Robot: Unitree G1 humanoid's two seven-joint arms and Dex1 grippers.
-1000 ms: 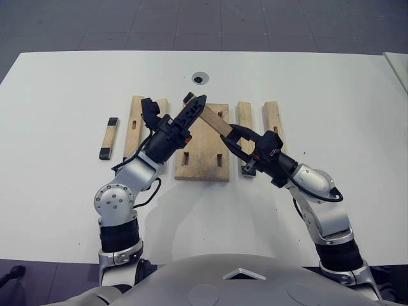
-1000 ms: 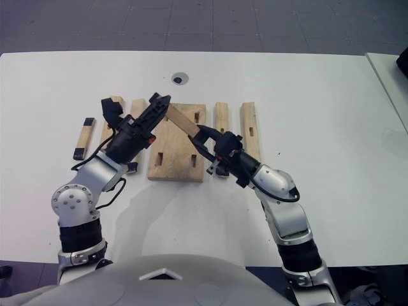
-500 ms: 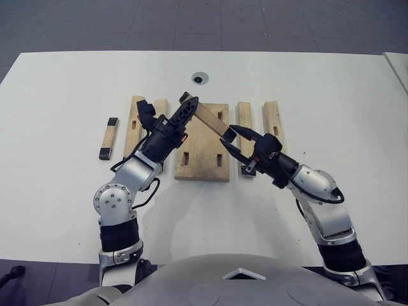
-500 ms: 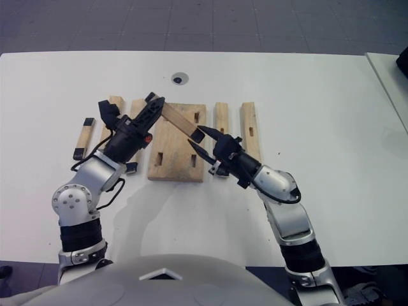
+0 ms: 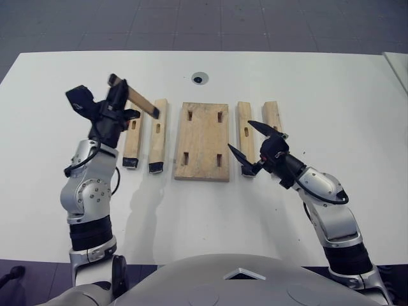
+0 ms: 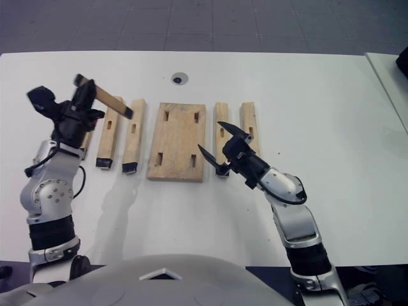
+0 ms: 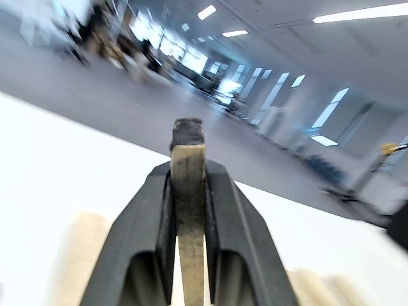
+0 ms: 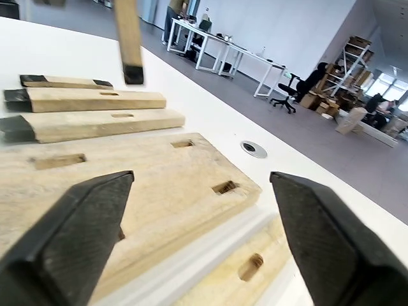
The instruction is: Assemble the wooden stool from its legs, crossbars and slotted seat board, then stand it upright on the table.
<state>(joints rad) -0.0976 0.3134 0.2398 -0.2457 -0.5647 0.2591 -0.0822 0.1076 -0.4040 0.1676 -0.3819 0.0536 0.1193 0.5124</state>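
Observation:
My left gripper (image 5: 120, 101) is shut on a short wooden crossbar (image 5: 141, 104) with dark ends, held in the air above the two left legs (image 5: 134, 135). The left wrist view has the crossbar (image 7: 189, 191) clamped between the fingers (image 7: 153, 217). The slotted seat board (image 5: 202, 140) lies flat in the middle of the table. Two more legs (image 5: 245, 131) lie to its right. My right gripper (image 5: 240, 136) hangs open over the nearer of those legs with nothing in it. A second crossbar (image 8: 64, 81) lies to the left of the left legs.
The white table (image 5: 331, 89) has a round cable hole (image 5: 199, 78) behind the seat board. Bare table surface stretches to the front and to the far right. The table's back edge meets a grey tiled floor.
My right gripper let go of the crossbar, opened and drew back to the right. My left gripper carried the crossbar up and to the left, away from the seat board.

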